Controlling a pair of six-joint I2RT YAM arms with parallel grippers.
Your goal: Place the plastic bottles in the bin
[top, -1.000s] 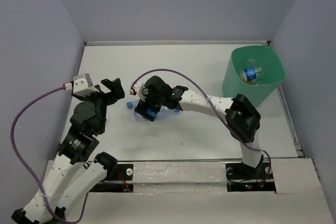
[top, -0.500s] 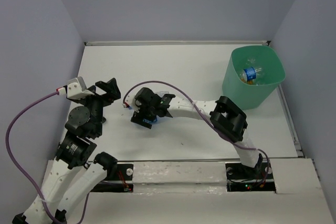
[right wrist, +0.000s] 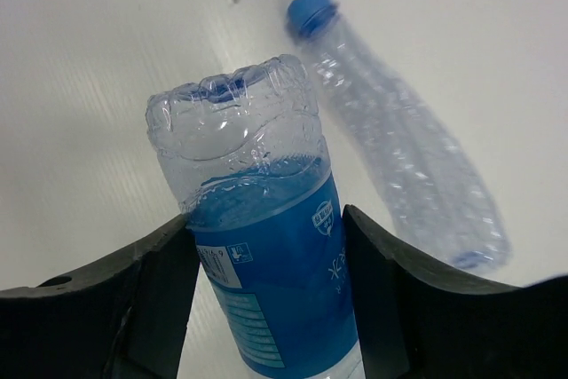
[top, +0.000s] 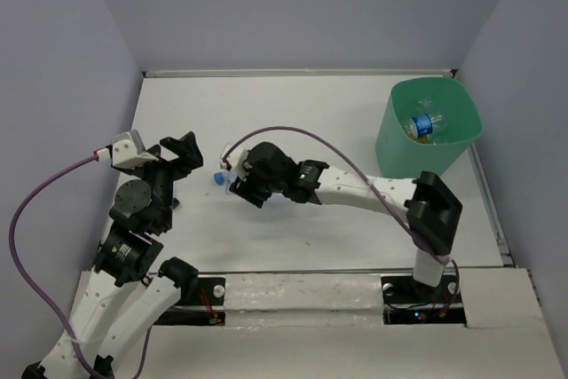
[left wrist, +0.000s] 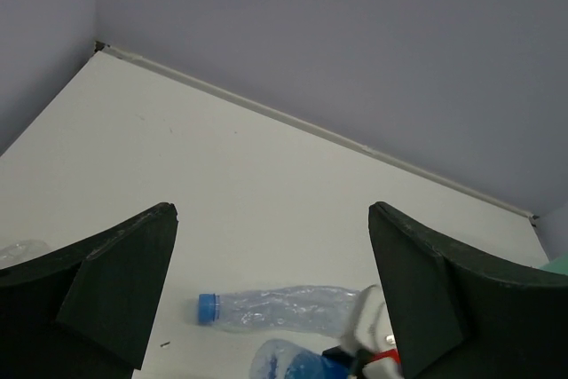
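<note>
A clear bottle with a blue label [right wrist: 266,272] sits between the pads of my right gripper [right wrist: 271,299], which is shut on it and touches both sides of the label. It also shows low in the left wrist view [left wrist: 288,366]. Beside it a label-less clear bottle with a blue cap [right wrist: 399,157] [left wrist: 284,308] lies on the table; from above only its cap [top: 218,179] shows at the right gripper [top: 241,185]. My left gripper [top: 182,153] [left wrist: 271,246] hangs open and empty, left of both. The teal bin [top: 390,135] at the far right holds bottles [top: 424,123].
Grey walls close the white table on the left, back and right. A clear object [left wrist: 16,253] peeks in at the left edge of the left wrist view. The right arm's cable [top: 293,130] arches over the table's middle.
My right gripper's jaws have come together on the blue-labelled bottle. The right arm has risen a little. The left arm drew slightly back towards the left.
</note>
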